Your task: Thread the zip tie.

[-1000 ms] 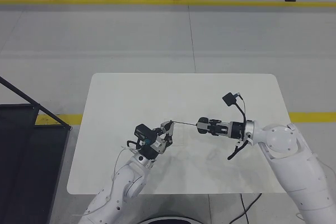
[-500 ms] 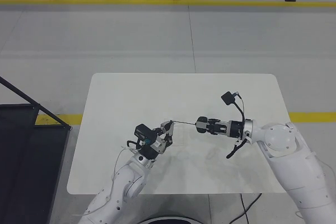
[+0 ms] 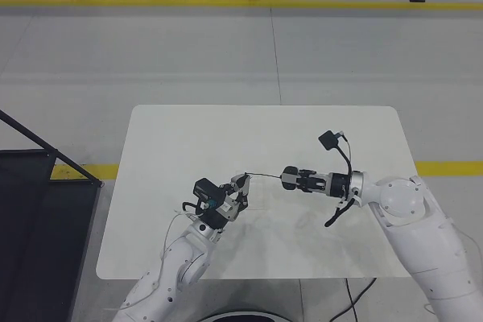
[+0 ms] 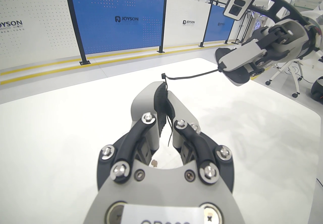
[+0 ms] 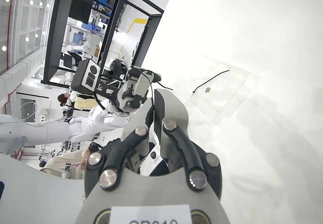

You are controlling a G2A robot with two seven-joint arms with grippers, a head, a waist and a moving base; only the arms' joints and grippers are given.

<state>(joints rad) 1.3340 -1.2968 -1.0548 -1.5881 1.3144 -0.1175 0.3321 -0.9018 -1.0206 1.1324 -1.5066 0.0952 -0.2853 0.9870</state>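
We see the zip tie (image 4: 191,75) held up in the air above the white table (image 3: 169,145), stretched between the two arms around the middle of the tabletop. It touches nothing but the two pincers.

The left pincer (image 4: 163,90) sits left of the table's centre. Its fingers are pressed narrowly together on the tie. Just above its fingertips a small black block of the tie sticks out. From there a thin black strand runs to the right, sagging a little. A second thin strand hangs down between the left fingers, and its loose end dangles free. We cannot tell whether the strand passes through the block or only bends beside it.

The right pincer (image 4: 220,66) sits right of the centre and points left toward the other one. Its fingers are closed narrowly on the far end of the strand, which enters right at its fingertips. The two pincers are near each other but apart, joined only by the tie.

On the table close to the left pincer lies a clear flat sheet (image 5: 227,94). A second black tie (image 5: 211,78) lies loose on it, gently curved, with neither pincer touching it. A small brown speck (image 5: 207,89) sits just beside that tie on the sheet.
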